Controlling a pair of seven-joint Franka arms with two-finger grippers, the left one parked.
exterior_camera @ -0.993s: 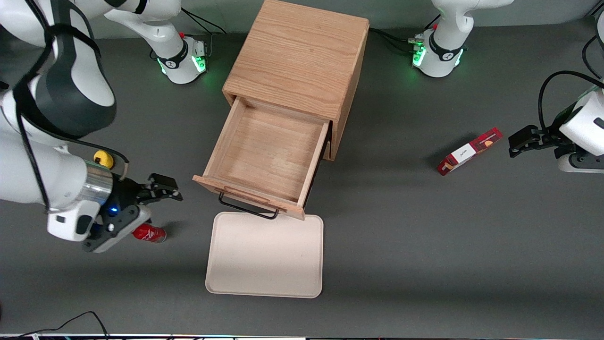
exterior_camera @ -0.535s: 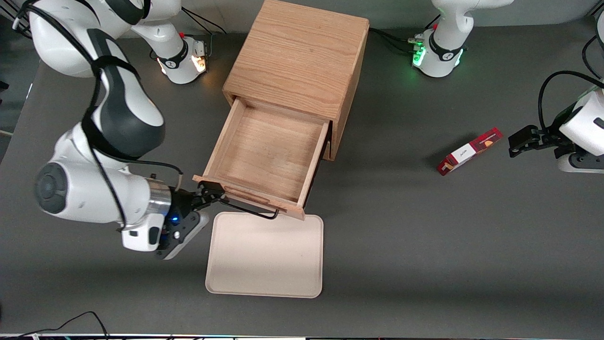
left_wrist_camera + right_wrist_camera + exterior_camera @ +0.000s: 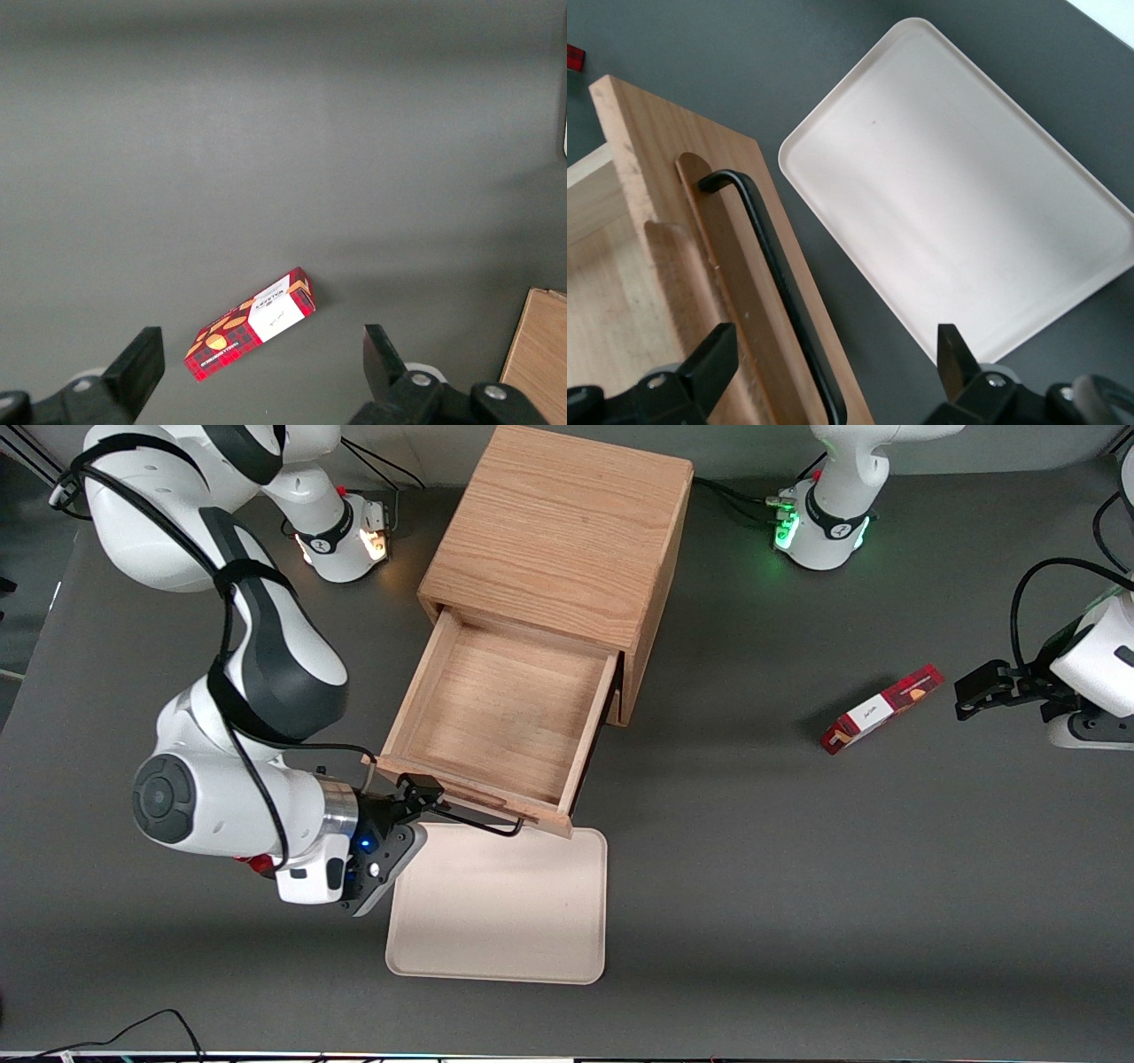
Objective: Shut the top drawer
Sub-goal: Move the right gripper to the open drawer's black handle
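Approach step: right arm's black two-finger gripper [image 3: 423, 790], fingers spread and holding nothing, sits at the black-wire-handle front of the pulled-out light oak top drawer [image 3: 500, 713]; next, push it into the cabinet.

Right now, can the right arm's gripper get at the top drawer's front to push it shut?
Probably yes. The gripper, open, sits at the top drawer front by its black handle, nothing between them.

The gripper [image 3: 425, 793] sits at the top drawer [image 3: 496, 717] front's corner, hiding one end of the black handle [image 3: 483, 825]. A red object [image 3: 259, 863] shows only as a sliver under the arm, too little to identify.
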